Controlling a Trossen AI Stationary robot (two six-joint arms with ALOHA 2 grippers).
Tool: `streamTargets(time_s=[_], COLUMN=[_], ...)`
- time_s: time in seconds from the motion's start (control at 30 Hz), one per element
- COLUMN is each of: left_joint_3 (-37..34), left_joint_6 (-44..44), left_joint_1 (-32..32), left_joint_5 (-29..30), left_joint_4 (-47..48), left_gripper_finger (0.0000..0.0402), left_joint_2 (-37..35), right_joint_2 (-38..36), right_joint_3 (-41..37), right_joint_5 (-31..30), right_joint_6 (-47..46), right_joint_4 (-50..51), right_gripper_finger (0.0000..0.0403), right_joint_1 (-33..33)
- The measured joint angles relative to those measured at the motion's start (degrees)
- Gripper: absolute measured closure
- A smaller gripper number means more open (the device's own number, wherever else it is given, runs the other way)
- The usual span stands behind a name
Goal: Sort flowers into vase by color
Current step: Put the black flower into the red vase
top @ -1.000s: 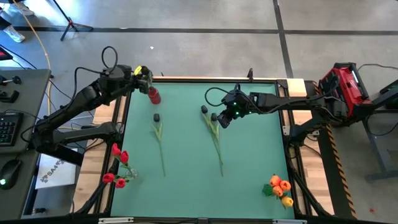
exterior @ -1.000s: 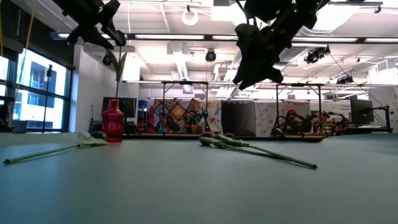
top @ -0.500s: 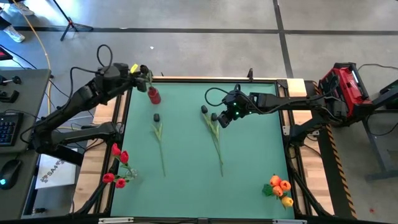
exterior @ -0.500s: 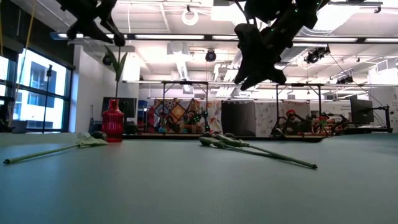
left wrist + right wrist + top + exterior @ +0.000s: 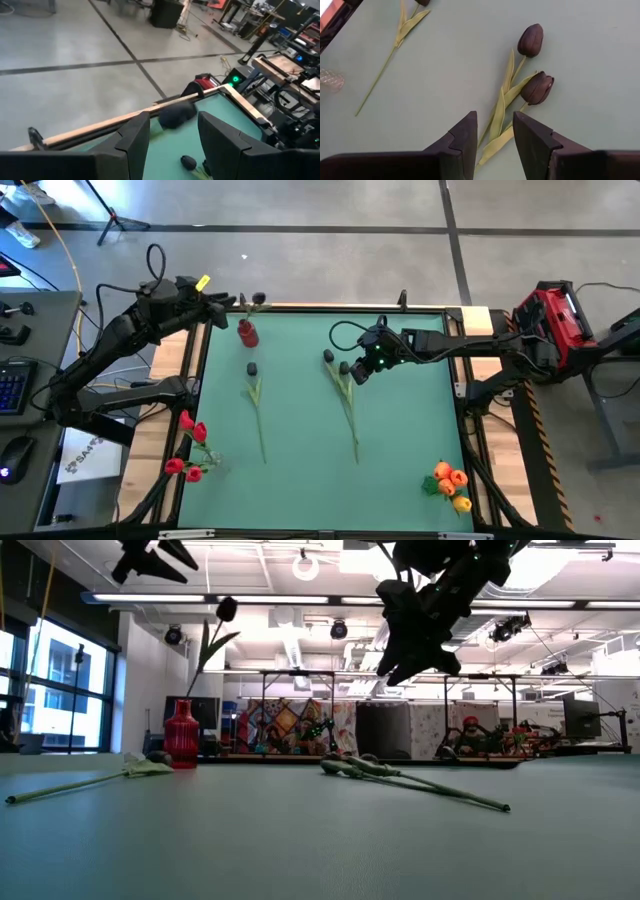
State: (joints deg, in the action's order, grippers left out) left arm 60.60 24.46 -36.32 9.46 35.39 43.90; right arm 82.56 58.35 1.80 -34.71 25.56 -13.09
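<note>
A black-headed flower (image 5: pixel 258 300) stands with its stem in the narrow red vase (image 5: pixel 246 332) at the table's far left and leans right, its head (image 5: pixel 227 608) high above the vase (image 5: pixel 181 735). My left gripper (image 5: pixel 222 302) is open, up and to the left of that head, clear of it (image 5: pixel 185 558). Its wrist view shows the head (image 5: pixel 176 114) beyond the spread fingers. My right gripper (image 5: pixel 350 373) hovers open above two black flowers (image 5: pixel 530 40) (image 5: pixel 537 87) lying side by side on the mat. A third black flower (image 5: pixel 255 395) lies further left.
Red flowers (image 5: pixel 190 448) stand in a clear vase at the near left corner. Orange-yellow flowers (image 5: pixel 450 483) stand at the near right corner. The green mat (image 5: pixel 300 490) is bare between them. A wooden rim (image 5: pixel 320 307) runs along the table's far edge.
My left gripper has risen and drawn back toward the table's left edge, away from the black flower in the red vase. That flower stood upright under the gripper and now leans right with its head free.
</note>
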Motion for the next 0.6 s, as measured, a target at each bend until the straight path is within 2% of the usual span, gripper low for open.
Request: streamTargets(time_s=[0.3,0.47,0.6], left_joint_3=[0.0,0.0,0.0], left_joint_6=[2.7,5.9,8.8], left_joint_1=[1.9,6.1,11.9], left_joint_5=[-0.8,0.1,0.7], left_joint_4=[0.6,0.9,0.8], left_gripper_finger=[0.0245,0.0245,0.0245], left_joint_2=[0.0,0.2,1.0], right_joint_2=[0.0,0.0,0.0], right_joint_3=[0.0,0.0,0.0], right_joint_5=[-0.2,-0.2,-0.3], right_joint_6=[0.2,0.7,1.6], right_joint_4=[-0.1,-0.1,-0.1], right_gripper_finger=[0.0289,0.0289,0.0289], right_joint_1=[0.0,-0.4,-1.2])
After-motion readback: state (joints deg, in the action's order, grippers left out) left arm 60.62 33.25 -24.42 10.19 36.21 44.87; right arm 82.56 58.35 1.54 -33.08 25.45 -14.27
